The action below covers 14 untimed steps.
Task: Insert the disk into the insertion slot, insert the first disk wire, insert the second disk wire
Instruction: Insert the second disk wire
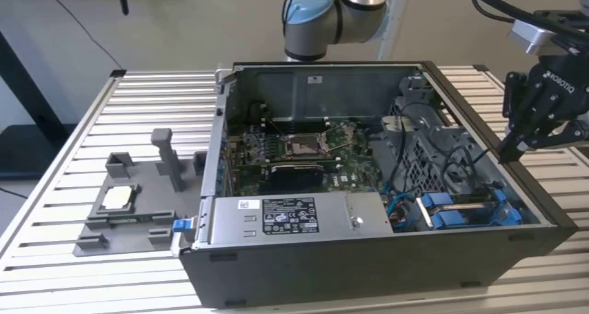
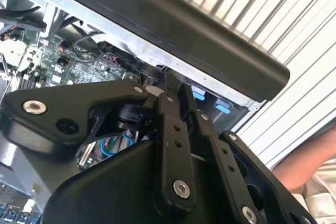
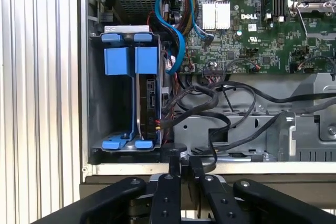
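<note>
Slatted table (image 1: 138, 93): one disk (image 3: 148, 103), one gripper (image 1: 509, 152)

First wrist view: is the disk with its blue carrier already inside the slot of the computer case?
Yes, the disk stands on edge in its blue carrier inside the grey slot.

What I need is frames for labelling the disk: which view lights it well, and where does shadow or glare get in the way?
First wrist view: even light on the disk, the bay around it dimmer. Exterior view: soft, even light across the open case. Second wrist view: the dark gripper stands in front, and the table slats glare white.
</note>
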{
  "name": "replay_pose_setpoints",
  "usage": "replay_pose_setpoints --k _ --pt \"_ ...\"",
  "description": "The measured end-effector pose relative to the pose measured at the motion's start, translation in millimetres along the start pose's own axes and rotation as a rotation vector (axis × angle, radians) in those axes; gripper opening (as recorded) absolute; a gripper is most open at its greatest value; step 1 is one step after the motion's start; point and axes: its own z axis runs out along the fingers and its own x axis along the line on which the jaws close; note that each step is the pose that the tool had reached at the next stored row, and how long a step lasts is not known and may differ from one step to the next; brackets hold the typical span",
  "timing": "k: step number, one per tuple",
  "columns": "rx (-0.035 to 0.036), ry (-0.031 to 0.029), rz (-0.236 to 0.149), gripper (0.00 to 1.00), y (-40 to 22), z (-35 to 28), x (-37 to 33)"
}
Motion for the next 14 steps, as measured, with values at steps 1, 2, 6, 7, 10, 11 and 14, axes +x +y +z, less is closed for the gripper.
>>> replay_pose_setpoints --k 1,2,6,7,10,11,14 --pt "0.0000 -0.0002 0.001 0.22 0.0 0.1 0.0" --pt "-0.0001 -0.0003 0.002 0.16 0.0 0.2 0.0" --pt "-0.0001 -0.0008 0.004 0.16 0.1 0.3 0.0" --pt "-0.0001 -0.0010 0.005 0.16 0.2 0.4 0.0" --pt "-0.0001 -0.0009 0.005 0.16 1.8 0.2 -0.1" --pt "-0.0001 -0.0009 0.006 0.16 3.1 0.1 -0.1" --pt "0.0004 -0.0010 0.007 0.16 7.9 -1.1 -0.5"
